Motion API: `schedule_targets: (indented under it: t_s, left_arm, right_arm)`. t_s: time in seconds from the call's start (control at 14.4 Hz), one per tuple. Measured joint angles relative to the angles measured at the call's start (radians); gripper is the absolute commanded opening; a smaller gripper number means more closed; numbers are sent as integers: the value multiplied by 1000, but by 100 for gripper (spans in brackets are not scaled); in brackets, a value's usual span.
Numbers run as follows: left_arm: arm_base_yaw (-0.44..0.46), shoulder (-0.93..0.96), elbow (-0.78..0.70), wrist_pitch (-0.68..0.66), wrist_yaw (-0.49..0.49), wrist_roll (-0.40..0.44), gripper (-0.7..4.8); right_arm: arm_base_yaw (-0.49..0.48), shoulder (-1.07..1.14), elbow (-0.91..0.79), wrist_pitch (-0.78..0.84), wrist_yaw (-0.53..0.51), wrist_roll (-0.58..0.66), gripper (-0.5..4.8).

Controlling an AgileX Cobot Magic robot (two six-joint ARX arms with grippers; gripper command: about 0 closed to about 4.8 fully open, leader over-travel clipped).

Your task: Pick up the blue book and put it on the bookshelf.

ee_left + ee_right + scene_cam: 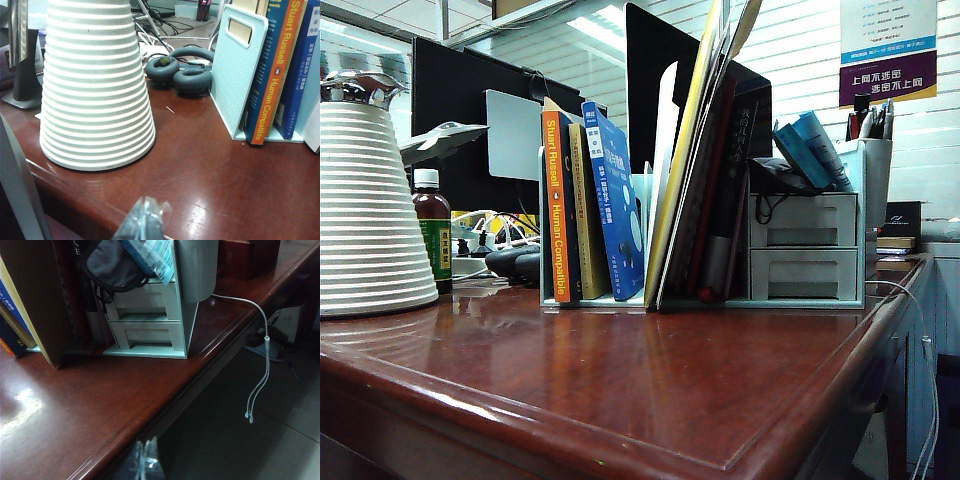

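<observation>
The blue book (615, 210) stands upright in the mint-green bookshelf (640, 200), between a tan book and a leaning yellow-edged one. The left wrist view shows its blue spine (297, 75) beyond the orange "Human Compatible" book (275, 75) and the rack's cut-out end divider (235, 75). My left gripper (145, 220) is nearly shut, low over the desk's front edge, well short of the rack. My right gripper (145, 460) is shut and empty, hanging just off the desk's edge. Neither arm shows in the exterior view.
A white ribbed cone-shaped vessel (95, 90) stands close to the left gripper, with dark headphones (182, 70) behind it. A two-drawer pale unit (147, 325) sits beside the rack. A white cable (260, 365) dangles off the desk edge (165, 405). A brown bottle (433, 235) stands further back.
</observation>
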Motion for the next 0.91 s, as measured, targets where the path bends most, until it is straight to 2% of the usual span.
schedule_targets:
  t_s: [0.21,0.28,0.42,0.56,0.7,0.91]
  left_arm:
    - [0,0,0,0,0,0,-5]
    - [0,0,0,0,0,0,-5]
    - [0,-1,0,0,0,0,-5]
    - [0,-1,0,0,0,0,-5]
    - [0,-1,0,1,0,0,-5]
    - [0,-1,0,-4,0,0,-5]
  right_arm:
    - [0,0,0,0,0,0,-5]
    - [0,0,-1,2,26,-11,-5]
    - [0,-14,-55,80,145,-47,-5]
    - [0,-142,-261,426,181,-54,-5]
    - [0,-239,-348,425,183,-56,-5]
    - [0,-245,-348,367,182,-56,-5]
